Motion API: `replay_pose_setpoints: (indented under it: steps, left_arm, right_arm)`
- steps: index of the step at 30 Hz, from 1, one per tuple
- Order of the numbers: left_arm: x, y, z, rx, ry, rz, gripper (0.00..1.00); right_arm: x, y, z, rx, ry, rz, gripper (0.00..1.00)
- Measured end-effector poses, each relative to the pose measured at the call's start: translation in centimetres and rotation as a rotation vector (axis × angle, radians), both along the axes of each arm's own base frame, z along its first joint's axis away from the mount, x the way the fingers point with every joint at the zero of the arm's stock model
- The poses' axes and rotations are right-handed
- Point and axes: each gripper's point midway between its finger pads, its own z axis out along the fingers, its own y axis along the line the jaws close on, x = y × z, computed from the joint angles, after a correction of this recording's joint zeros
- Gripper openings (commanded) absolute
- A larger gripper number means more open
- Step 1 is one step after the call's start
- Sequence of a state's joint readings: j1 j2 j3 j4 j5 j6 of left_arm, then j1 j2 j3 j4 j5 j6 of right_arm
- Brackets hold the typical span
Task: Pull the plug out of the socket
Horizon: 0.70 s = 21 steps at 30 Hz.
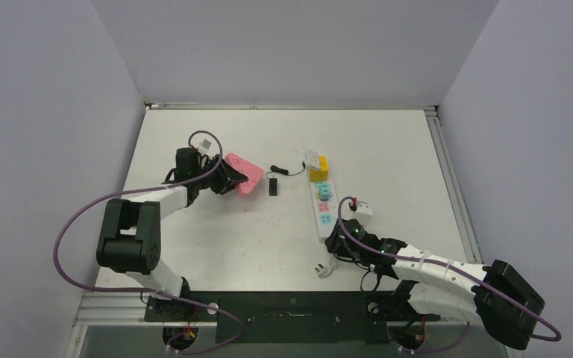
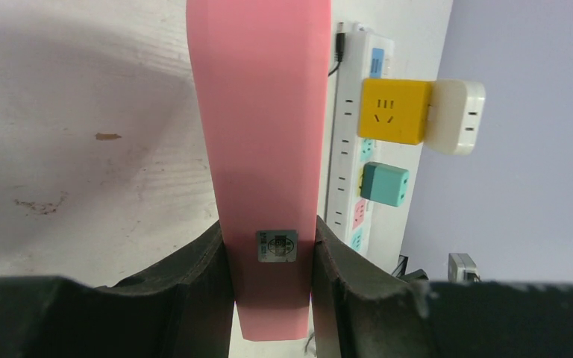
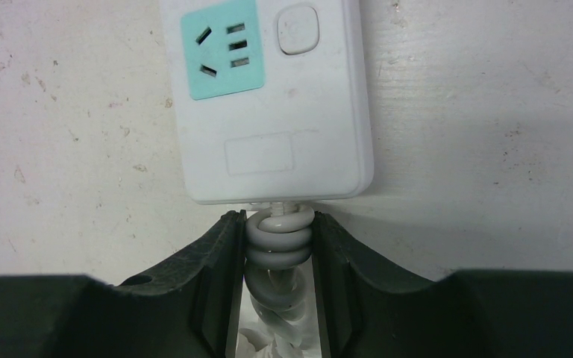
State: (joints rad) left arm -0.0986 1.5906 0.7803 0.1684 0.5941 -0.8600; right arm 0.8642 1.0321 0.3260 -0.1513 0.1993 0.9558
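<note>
Your right hand (image 3: 274,224) pinches the socket (image 3: 268,97) by its stiff-looking cord collar (image 3: 277,250); left hand (image 2: 268,231) clamps the pink plug (image 2: 261,112), probably light.

The pink plug's (image 2: 261,112) small sticker (image 2: 277,245) cannot be read.

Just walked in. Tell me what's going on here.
The left claw is shut on a pink plug, held apart from the strip. The right claw is clamped on the strip's cord at its near end. A yellow cube and a teal adapter sit plugged into the strip.
</note>
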Motion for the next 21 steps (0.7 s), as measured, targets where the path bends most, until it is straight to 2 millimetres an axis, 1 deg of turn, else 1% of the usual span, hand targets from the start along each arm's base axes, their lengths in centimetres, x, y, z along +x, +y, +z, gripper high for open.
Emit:
replay_pose_setpoints:
  steps: [3, 4, 6, 8, 11, 15, 20, 21]
  left_arm:
    - [0.1, 0.1, -1.5, 0.014, 0.046, 0.005, 0.00]
    - [0.0, 0.2, -1.9, 0.021, 0.058, 0.008, 0.03]
    - [0.0, 0.2, -2.3, 0.026, 0.073, 0.008, 0.11]
    - [0.1, 0.2, -2.2, 0.033, 0.072, 0.010, 0.19]
    - [0.4, 0.3, -2.2, 0.043, 0.077, 0.011, 0.33]
    - [0.6, 0.3, -2.4, 0.052, 0.077, 0.006, 0.60]
    - [0.2, 0.5, -3.0, 0.068, 0.117, 0.011, 0.77]
    - [0.2, 0.5, -3.1, 0.069, 0.121, 0.011, 0.78]
  right_arm:
    - [0.0, 0.0, 0.0, -0.002, 0.000, 0.002, 0.05]
    - [0.0, 0.0, 0.0, -0.002, 0.000, 0.002, 0.05]
    - [0.0, 0.0, 0.0, -0.002, 0.000, 0.002, 0.05]
    - [0.0, 0.0, 0.0, -0.002, 0.000, 0.002, 0.05]
    - [0.0, 0.0, 0.0, -0.002, 0.000, 0.002, 0.05]
    - [0.0, 0.0, 0.1, -0.005, 0.002, 0.002, 0.05]
    - [-0.1, -0.1, 0.1, -0.011, 0.007, 0.002, 0.05]
    - [-0.1, -0.1, 0.1, -0.012, 0.008, 0.002, 0.05]
